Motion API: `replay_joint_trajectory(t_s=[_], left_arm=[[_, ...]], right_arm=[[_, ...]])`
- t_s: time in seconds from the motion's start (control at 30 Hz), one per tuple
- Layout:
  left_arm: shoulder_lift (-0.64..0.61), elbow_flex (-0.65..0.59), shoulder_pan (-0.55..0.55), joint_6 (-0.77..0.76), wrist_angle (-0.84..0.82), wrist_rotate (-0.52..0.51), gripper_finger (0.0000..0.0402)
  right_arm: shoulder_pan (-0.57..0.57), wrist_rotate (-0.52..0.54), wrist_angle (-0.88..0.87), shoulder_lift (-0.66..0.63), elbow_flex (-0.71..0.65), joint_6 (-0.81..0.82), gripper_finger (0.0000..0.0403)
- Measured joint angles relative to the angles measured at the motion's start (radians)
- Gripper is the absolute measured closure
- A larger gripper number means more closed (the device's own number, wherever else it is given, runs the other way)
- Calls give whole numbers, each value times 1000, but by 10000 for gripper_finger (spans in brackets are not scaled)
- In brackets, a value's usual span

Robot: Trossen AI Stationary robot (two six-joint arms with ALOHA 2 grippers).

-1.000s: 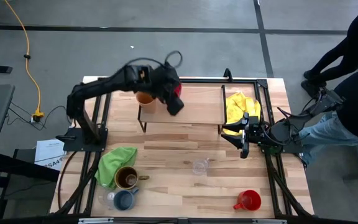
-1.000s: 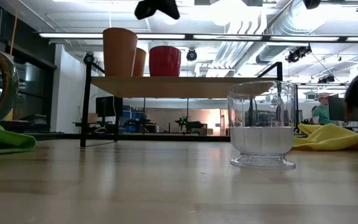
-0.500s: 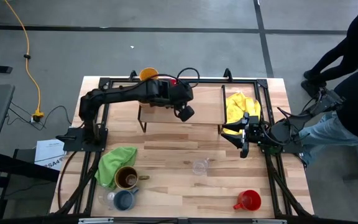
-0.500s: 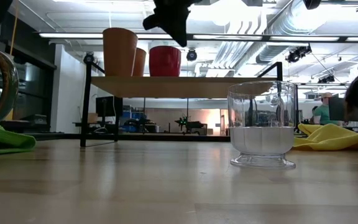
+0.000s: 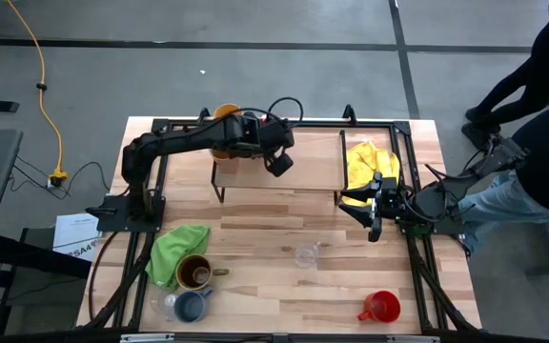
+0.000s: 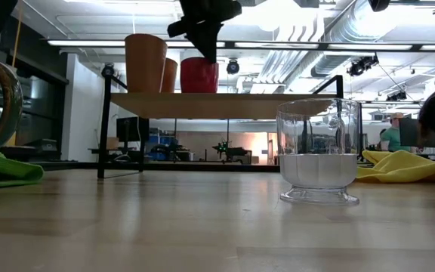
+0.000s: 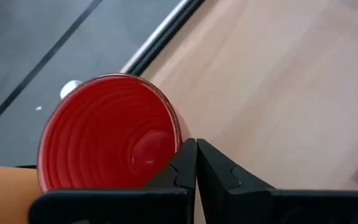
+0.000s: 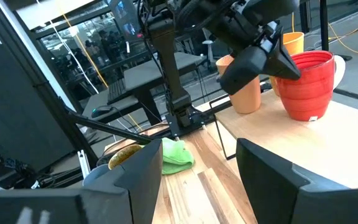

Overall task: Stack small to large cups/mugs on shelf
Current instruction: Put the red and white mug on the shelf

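Three vessels are standing on the light-wood shelf (image 6: 225, 104) at upper centre of the high view: a ribbed red mug (image 7: 107, 134), a tan cup (image 8: 246, 87) and a yellow-orange cup (image 8: 291, 43); the left gripper (image 7: 196, 163) is hovering closed beside the red mug's rim; the right gripper (image 5: 374, 229) is waiting open at right; two clear glasses are sitting on the table (image 5: 255, 276), with a brown mug (image 5: 196, 273), a blue-grey mug (image 5: 191, 306) and another red mug (image 5: 381, 307) along the lower part.
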Motion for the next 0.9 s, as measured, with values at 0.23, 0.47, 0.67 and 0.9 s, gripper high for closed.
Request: replay_joint_trajectory(t_s=[0.23, 0.47, 0.67, 0.9], left_arm=[[0, 0, 25, 2, -15, -13, 402], [0, 0, 24, 3, -29, -33, 402], [0, 0, 25, 3, -45, -35, 401], [0, 0, 24, 9, -48, -70, 401]], right_arm=[[0, 0, 0, 0, 0, 6, 206], [0, 0, 0, 0, 0, 6, 206], [0, 0, 0, 0, 0, 6, 206], [0, 0, 0, 0, 0, 7, 206]])
